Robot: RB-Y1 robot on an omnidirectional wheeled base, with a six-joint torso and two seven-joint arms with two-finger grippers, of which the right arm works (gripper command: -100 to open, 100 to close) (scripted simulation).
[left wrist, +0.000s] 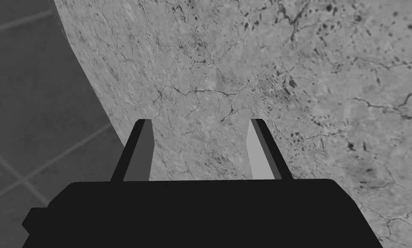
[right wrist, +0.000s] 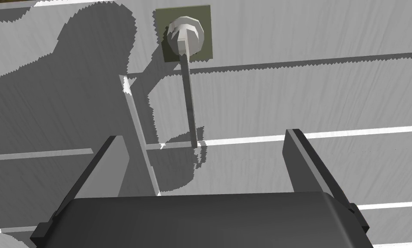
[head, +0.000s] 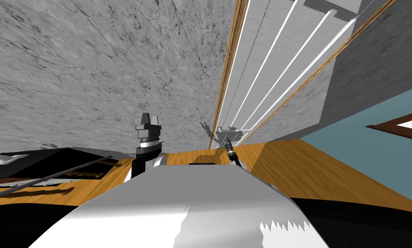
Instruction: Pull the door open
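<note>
A white panelled door (head: 269, 64) stands ahead on my right, set in a wooden frame (head: 228, 69). In the right wrist view its handle is a round pale knob on an olive square plate (right wrist: 184, 32), with a thin grey lever (right wrist: 189, 99) running back toward my hand. My right gripper (right wrist: 203, 135) is open close to the door (right wrist: 308, 94); the lever's free end lies in line with the gap between the fingers (right wrist: 114, 163), touching neither. In the head view the right gripper (head: 227, 134) sits at the door's edge. My left gripper (head: 148, 125) hangs open and empty before a grey marbled wall.
A grey marbled wall (head: 114, 64) runs left of the door frame. The floor (head: 313, 172) is wood. At the right there is a teal wall (head: 373, 129) with a brown-framed panel (head: 399, 127). A dark low object (head: 50, 163) lies at my left.
</note>
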